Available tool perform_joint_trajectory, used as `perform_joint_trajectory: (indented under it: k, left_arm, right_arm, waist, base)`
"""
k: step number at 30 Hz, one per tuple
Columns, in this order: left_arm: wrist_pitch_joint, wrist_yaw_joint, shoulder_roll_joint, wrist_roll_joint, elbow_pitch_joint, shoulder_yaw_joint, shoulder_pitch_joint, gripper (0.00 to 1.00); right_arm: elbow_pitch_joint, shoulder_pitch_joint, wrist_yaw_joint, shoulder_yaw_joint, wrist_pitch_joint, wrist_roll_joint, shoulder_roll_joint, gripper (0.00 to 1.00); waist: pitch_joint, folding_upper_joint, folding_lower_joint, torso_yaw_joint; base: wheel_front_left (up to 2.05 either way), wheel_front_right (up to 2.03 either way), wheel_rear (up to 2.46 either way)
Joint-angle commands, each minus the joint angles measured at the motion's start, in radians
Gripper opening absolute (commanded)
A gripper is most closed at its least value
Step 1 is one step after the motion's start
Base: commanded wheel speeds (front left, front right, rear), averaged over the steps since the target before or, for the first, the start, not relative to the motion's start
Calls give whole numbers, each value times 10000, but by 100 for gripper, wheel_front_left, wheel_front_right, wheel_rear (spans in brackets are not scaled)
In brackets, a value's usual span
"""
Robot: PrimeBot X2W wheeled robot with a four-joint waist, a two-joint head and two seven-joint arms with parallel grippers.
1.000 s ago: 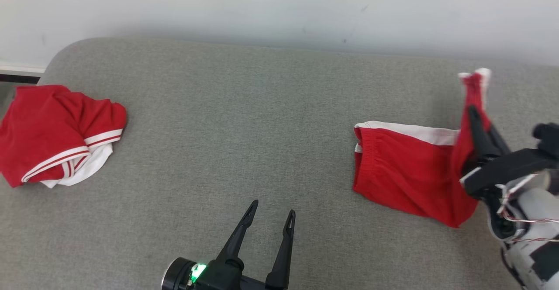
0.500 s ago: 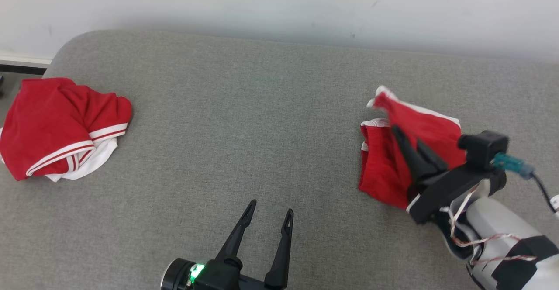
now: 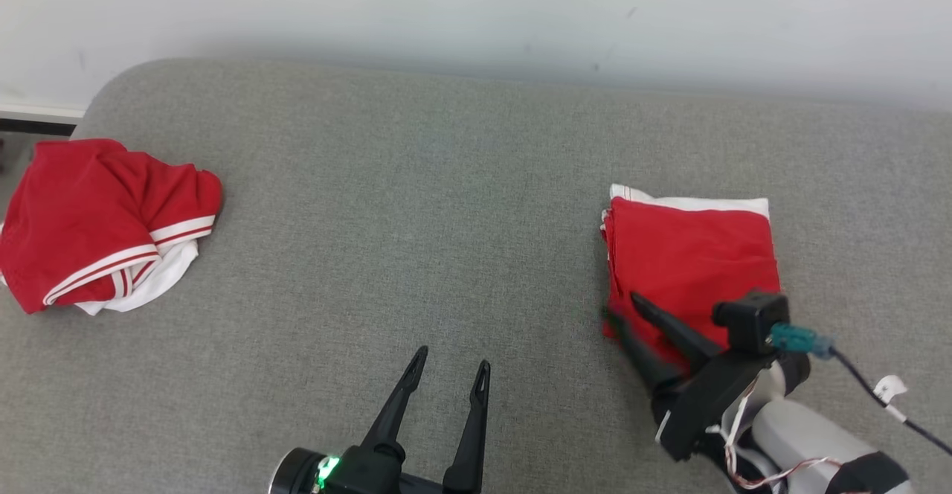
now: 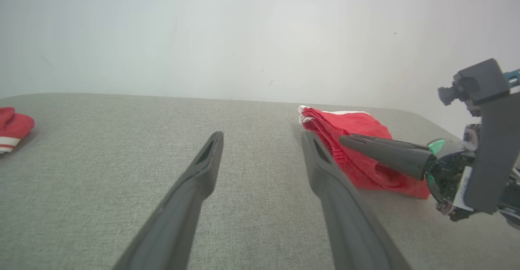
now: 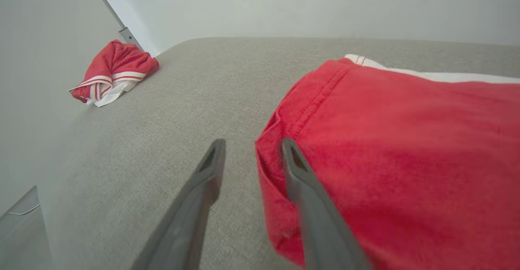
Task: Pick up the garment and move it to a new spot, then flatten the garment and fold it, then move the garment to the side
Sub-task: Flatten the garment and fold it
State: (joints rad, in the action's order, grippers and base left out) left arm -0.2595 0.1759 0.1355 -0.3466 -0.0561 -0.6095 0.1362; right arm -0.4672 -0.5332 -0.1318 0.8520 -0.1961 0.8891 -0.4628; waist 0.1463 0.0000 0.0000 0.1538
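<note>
Head view is showing the garment (image 3: pixel 692 256), red with a white band along its far edge, lying folded into a flat rectangle on the right part of the cushion (image 3: pixel 416 204). Its gathered waistband is facing the cushion's middle. The right gripper (image 3: pixel 620 306) is sitting at the garment's near corner, toward the cushion's front edge, its fingers standing apart and clamping nothing. In the right wrist view one finger is lying over the red cloth and the other is pointing along bare cushion, with the garment's corner edge showing in the gap between them. The left gripper (image 3: pixel 454 356) is hovering over the cushion's front middle, well apart from the garment, its fingers spread wide and holding nothing. A red-and-white heap (image 3: pixel 104 226) is lying crumpled at the cushion's left end. A pale wall (image 3: pixel 476 10) is running behind the cushion's back edge.
</note>
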Motion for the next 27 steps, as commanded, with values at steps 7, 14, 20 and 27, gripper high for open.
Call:
perform_joint_trajectory:
  k: [7, 14, 20, 27]
  left_arm:
    - [-70, 67, 42, -53, -75, 91, -363, 100]
    - [-55, 265, 155, -162, -18, 333, -731, 100]
    - [-58, 405, 275, -252, 72, 585, -1073, 100]
    - [-59, 512, 320, -393, 186, 861, -1370, 100]
  right_arm:
    - [500, 836, 23, 558, -14, 354, 114, 100]
    - [1193, 1664, 23, 561, -292, 126, 67, 100]
    - [1372, 2143, 23, -124, -538, -726, 237, 100]
    - [1234, 2646, 23, -1298, -661, -1806, 490, 100]
  waist:
    - [-434, 0, 0, 2]
    - [-919, 0, 0, -348]
    - [-1367, 0, 0, -883]
    - [-1720, 0, 0, -1420]
  base:
    - [0, 0, 0]
    - [0, 0, 0]
    - [0, 0, 0]
    - [0, 0, 0]
